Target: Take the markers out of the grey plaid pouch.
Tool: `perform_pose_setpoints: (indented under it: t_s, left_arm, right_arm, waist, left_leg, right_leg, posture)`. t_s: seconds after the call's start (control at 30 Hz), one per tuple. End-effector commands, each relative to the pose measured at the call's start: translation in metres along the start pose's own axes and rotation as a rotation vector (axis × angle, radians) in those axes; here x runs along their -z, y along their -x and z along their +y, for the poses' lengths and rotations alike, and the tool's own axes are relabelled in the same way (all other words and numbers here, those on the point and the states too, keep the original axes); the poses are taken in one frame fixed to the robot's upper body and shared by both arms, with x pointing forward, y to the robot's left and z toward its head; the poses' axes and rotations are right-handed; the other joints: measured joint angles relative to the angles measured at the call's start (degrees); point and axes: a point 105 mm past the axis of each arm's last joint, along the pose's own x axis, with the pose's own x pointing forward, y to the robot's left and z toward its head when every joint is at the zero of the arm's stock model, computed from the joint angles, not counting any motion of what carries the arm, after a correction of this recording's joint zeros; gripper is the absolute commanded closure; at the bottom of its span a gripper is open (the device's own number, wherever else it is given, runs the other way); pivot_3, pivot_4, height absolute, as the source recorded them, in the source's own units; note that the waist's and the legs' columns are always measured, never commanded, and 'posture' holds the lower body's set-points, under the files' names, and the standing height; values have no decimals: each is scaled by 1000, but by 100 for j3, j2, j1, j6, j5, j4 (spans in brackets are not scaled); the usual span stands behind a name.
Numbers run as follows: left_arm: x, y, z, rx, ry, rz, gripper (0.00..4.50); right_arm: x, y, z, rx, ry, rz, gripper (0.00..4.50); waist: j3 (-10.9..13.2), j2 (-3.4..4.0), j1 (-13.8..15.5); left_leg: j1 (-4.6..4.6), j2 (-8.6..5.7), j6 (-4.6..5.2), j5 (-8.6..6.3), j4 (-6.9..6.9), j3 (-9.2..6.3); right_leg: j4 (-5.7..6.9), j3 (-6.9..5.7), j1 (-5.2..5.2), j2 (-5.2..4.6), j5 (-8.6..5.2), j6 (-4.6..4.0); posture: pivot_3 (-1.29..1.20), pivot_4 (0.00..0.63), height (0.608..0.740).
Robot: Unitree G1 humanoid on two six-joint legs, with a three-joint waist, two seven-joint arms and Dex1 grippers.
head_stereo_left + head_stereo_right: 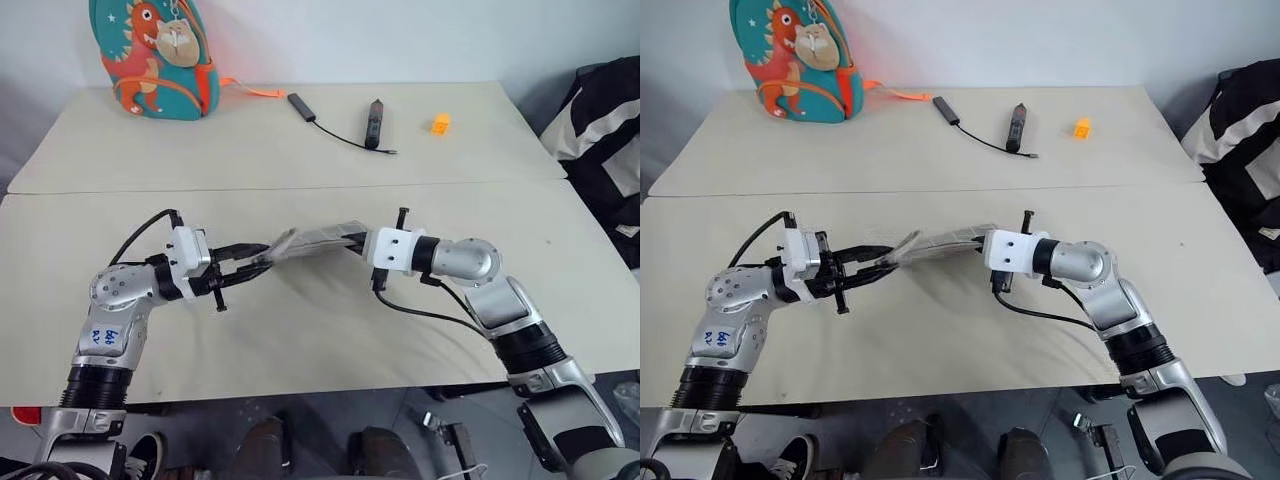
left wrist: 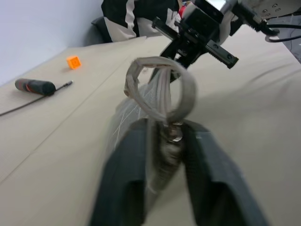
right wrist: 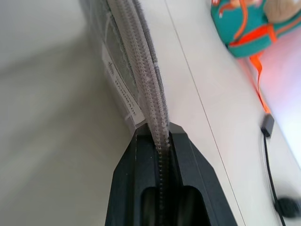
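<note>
The grey plaid pouch [image 1: 315, 242] hangs stretched between the two arms above the front tabletop [image 1: 300, 330], clear of its surface. The right gripper [image 3: 160, 141] has its jaws clenched on the zipper edge at one end (the small white label sits just beside them). The left gripper [image 2: 164, 141] has its jaws around the other end, by the metal ring pull [image 2: 175, 134] and a fabric loop. A teal backpack [image 1: 155, 55] stands at the far tabletop's left corner.
</note>
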Motion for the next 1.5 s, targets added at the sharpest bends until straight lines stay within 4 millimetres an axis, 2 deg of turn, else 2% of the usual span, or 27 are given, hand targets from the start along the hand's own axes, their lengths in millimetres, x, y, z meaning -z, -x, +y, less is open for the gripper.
perform_pose_setpoints:
  t_s: [0.03, 0.33, 0.5, 0.6, 0.8, 0.87, 1.0, 1.17, 1.27, 1.4, 1.5]
  left_arm:
    - [-4, 2, 0, -10, -152, 27, 1869]
    - [14, 6, 1, -50, -295, 90, 1869]
    - [7, 5, 9, -105, -267, 36, 1869]
    - [7, 2, 7, -90, -250, 27, 2450]
    - [12, 1, 1, -61, -243, 47, 4336]
    - [13, 2, 2, -62, -246, 49, 4457]
    - [13, 0, 4, -64, -279, 63, 4500]
    - [22, -5, 0, -52, -376, 133, 4500]
    - [26, -3, 9, -94, -543, 212, 4500]
    - [29, -11, 8, -105, -679, 240, 4500]
    - [35, -20, -1, -89, -705, 243, 4500]
  right_arm:
    - [-14, 5, -11, 39, -7, -51, 4500]
    - [-20, 7, -18, 55, -53, -55, 4500]
    - [-17, 8, -17, 47, -42, -37, 4500]
    - [-16, 8, -15, 38, -44, -35, 4500]
    - [-16, 8, -16, 48, -46, -38, 4500]
    - [-15, 10, -17, 49, -53, -35, 4500]
    - [-18, 11, -15, 36, -78, -63, 3283]
    - [-14, 17, -12, 43, -136, -58, 1584]
    - [-26, 32, 1, -48, -382, -135, 587]
    - [-44, 44, -4, -41, -604, -229, 587]
    - [-52, 33, -7, 7, -727, -251, 587]
  waist:
    - [0, 0, 4]
    - [0, 0, -7]
    - [0, 0, -8]
    - [0, 0, -8]
    - [0, 0, -8]
    - [0, 0, -8]
    - [0, 0, -7]
    - [0, 0, 4]
    - [1, -1, 14]
    - [1, -1, 11]
    - [1, -1, -15]
  left_leg:
    - [0, -1, 1, -1, 1, 0]
    - [0, 0, 1, -1, 2, 1]
    - [0, 0, 2, -1, 1, 1]
    - [0, 1, 1, -1, 1, 2]
    - [0, 1, 1, -1, 1, 2]
    - [0, 0, 1, -1, 1, 2]
    - [0, 0, 2, -1, 1, 2]
    - [0, 0, 2, -1, 2, 2]
    - [0, 0, 2, -1, 2, 0]
    - [-1, 0, 8, -5, 1, -1]
    - [1, 2, 10, -8, 1, 1]
  right_leg:
    - [-1, 0, 2, -1, 0, 0]
    - [1, -7, -1, 0, 0, 0]
    - [2, -10, -2, 0, 0, 0]
    - [2, -11, -2, 0, 0, 0]
    - [2, -12, -2, 0, 0, 0]
    - [3, -12, -2, 0, 0, 0]
    - [2, -12, -1, 0, 0, 0]
    - [2, -13, 0, 0, 0, 0]
    - [0, -13, 1, 0, 1, 0]
    - [0, -14, 1, -2, 2, 1]
    - [1, -16, 0, -2, 3, 2]
  posture:
    - [0, 150, 740]
    - [0, 150, 740]
    - [0, 150, 740]
    - [0, 150, 740]
    - [0, 150, 740]
    - [0, 150, 740]
    - [0, 150, 740]
    - [0, 150, 740]
    - [0, 150, 740]
    - [0, 150, 740]
    - [0, 150, 740]
